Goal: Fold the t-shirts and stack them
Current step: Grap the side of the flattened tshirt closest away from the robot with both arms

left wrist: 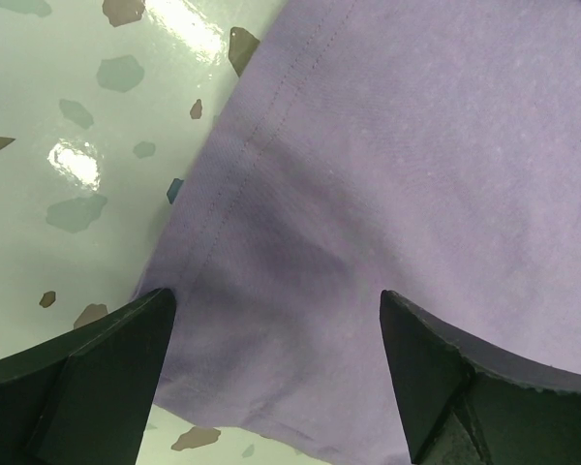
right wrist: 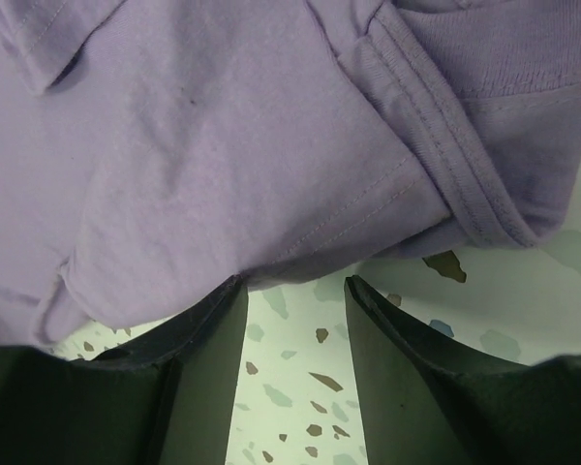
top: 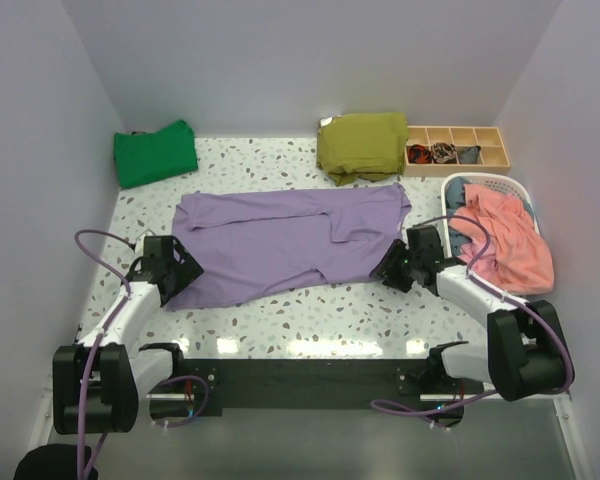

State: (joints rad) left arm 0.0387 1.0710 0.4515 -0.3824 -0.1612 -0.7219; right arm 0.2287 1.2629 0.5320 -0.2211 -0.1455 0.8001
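**Risk of a lopsided pick-up on the lavender t-shirt**

Could snatch only one layer at the near left corner of the lavender t-shirt (top: 290,245). Left fingers (top: 180,272) spread wide there, straddling the stitched hem, clamped on nothing. Could miss altogether on the other side. Right fingers (top: 388,268) parted more narrowly, poised just short of the cloth edge, with only speckled tabletop (top: 310,312) between them. Closing from here would likely pinch air, or else catch the ribbed band (right wrist: 443,145) bunched just beside, seemingly the collar, and drag that instead of the hem. Lifting on one good grip and one poor one would probably twist the cloth and skew any fold. Might also brush the pink garment (top: 500,240) heaped in the white basket (top: 510,182) just beside the right arm.

Spread across the middle of the tabletop, long side running left to right, not yet folded square. Soft, matte, one plain colour throughout. Doubled over itself toward the right, with a wrinkled ridge and an overlapping flap. Neat stitch line along the hem. Well apart from the folded green t-shirt (top: 155,153) at the back left but all but touching the folded olive one (top: 362,145) at the back middle.
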